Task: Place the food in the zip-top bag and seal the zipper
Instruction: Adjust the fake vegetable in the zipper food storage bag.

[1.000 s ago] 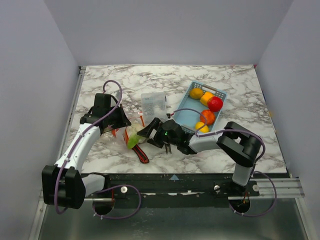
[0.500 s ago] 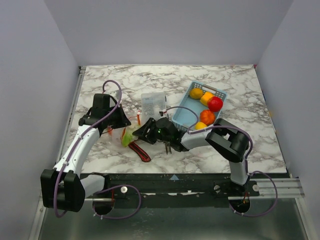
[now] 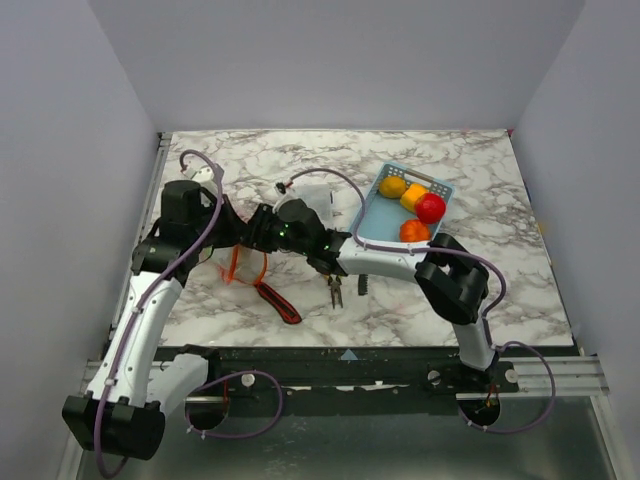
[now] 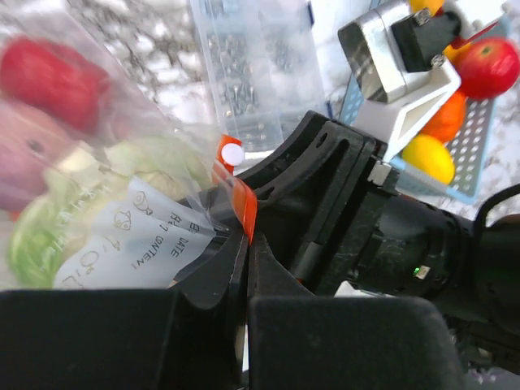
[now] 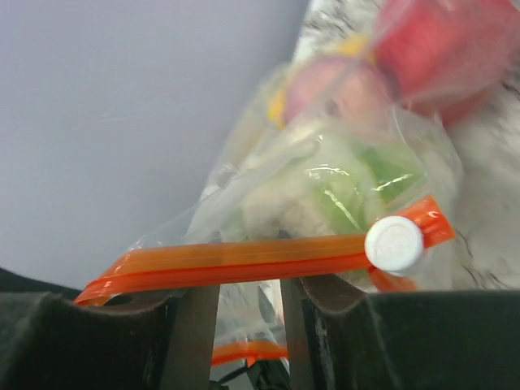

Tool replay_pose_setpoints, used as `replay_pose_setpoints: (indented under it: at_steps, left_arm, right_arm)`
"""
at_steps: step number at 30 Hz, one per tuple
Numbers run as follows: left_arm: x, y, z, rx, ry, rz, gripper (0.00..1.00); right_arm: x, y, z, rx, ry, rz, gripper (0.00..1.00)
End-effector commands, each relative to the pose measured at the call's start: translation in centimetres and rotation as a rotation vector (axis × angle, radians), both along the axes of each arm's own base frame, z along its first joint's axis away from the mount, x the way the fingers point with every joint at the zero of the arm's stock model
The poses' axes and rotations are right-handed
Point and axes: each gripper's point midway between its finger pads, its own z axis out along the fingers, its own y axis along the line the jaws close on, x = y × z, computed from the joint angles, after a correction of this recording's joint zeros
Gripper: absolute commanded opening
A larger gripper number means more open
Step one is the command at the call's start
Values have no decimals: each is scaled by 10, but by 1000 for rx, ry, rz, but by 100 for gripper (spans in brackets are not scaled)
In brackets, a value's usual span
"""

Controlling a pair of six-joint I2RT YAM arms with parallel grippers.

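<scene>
left gripper: clenched on the zip-top bag at one end of the zipper
right gripper: narrow gap, fingers at the zipper beside the white slider; can't tell if gripping
zip-top bag: between both grippers, left part of table
food: inside the bag
basket: right side, five fruits in it

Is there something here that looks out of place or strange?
Nothing is spilled or broken. Only the pliers and the utility knife look out of place: they are workshop tools, lying on the table near the zip-top bag of toy food.
</scene>
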Motion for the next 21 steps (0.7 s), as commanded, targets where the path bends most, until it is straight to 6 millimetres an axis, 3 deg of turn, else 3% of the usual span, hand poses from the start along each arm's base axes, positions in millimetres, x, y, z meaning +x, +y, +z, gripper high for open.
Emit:
replay_pose_setpoints:
  at_steps: [1, 4, 9, 14, 21]
  left_arm:
    - [-20, -5, 73, -100, -114, 28, 0]
    - [-19, 1, 83, -120, -128, 86, 0]
    - [-7, 24, 73, -115, -104, 233, 0]
    - [2, 31, 67, -122, -98, 260, 0]
    - [2, 32, 71, -116, -109, 248, 0]
  right_arm:
    - [5, 11, 13, -115, -136, 30, 44]
    - [0, 4, 1, -272, -98, 67, 55]
    - [-17, -30, 23, -302, -117, 30, 73]
    - [-27, -57, 41, -354, -149, 39, 81]
    - [-30, -104, 56, -437, -196, -40, 82]
